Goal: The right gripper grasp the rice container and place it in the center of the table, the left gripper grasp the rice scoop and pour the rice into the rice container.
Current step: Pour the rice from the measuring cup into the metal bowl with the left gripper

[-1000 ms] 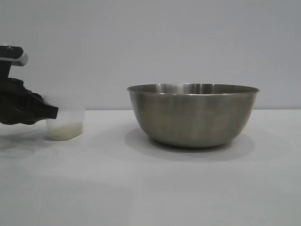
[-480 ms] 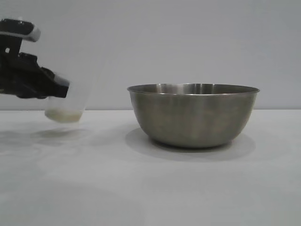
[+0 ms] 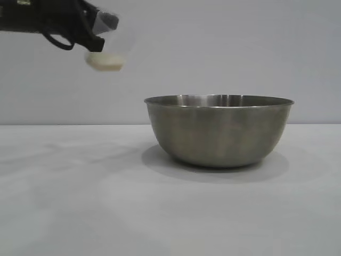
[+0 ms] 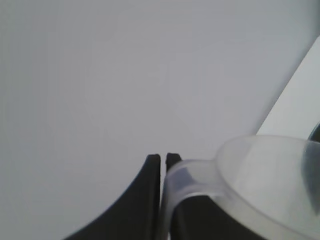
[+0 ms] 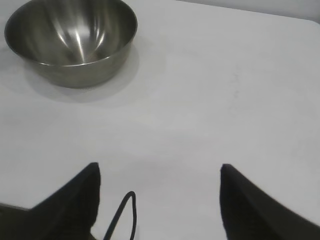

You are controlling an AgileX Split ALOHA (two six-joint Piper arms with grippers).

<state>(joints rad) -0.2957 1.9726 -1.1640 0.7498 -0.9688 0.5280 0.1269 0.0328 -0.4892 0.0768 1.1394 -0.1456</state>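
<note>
One translucent plastic rice scoop (image 3: 105, 60), clamped by the closed left gripper (image 4: 164, 161), has been raised above the steel rice container's (image 3: 219, 130) rim for pouring; the right gripper (image 5: 159, 172) is parked open.

Left arm (image 3: 48, 21) cut off by exterior view's top and left edges; only its front end visible. Scoop (image 3: 105, 56) there motion-blurred, walls nearly invisible against backdrop, only pale rice (image 3: 104, 62) at bottom readable. In left wrist view, scoop rim cut by frame edges, contents not visible. Bowl (image 3: 219, 130) interior hidden from exterior view by near wall. Right gripper (image 5: 160, 200) fingertips only partly in frame in right wrist view; rest of right arm out of view.
</note>
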